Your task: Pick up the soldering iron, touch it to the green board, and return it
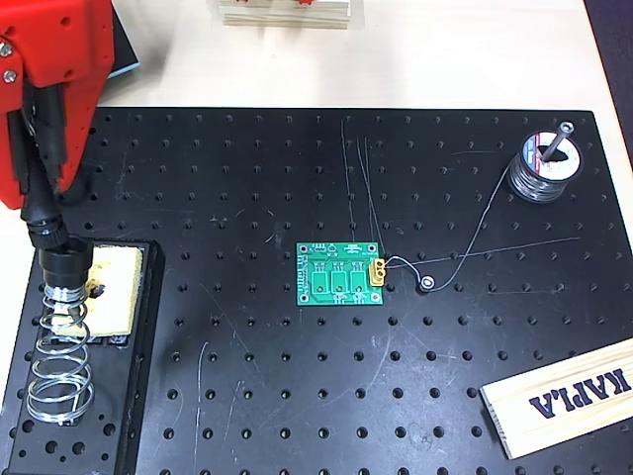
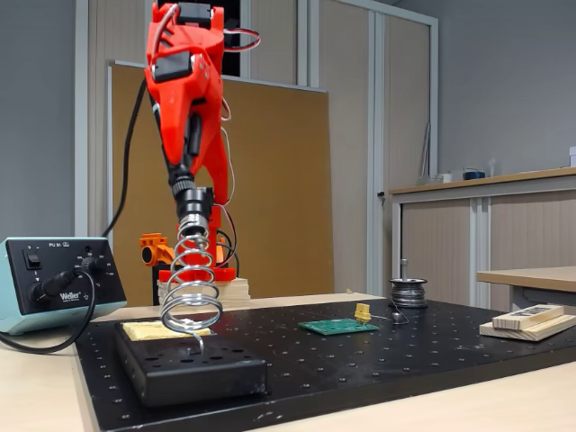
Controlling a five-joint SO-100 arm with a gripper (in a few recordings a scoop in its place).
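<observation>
A red robot gripper clamps the black handle of the soldering iron, whose tip end sits inside the silver coil-spring stand at the eight o'clock edge of the overhead view. The green board lies flat near the centre of the black perforated plate, well apart from the iron, with a solder spool at two o'clock.
</observation>
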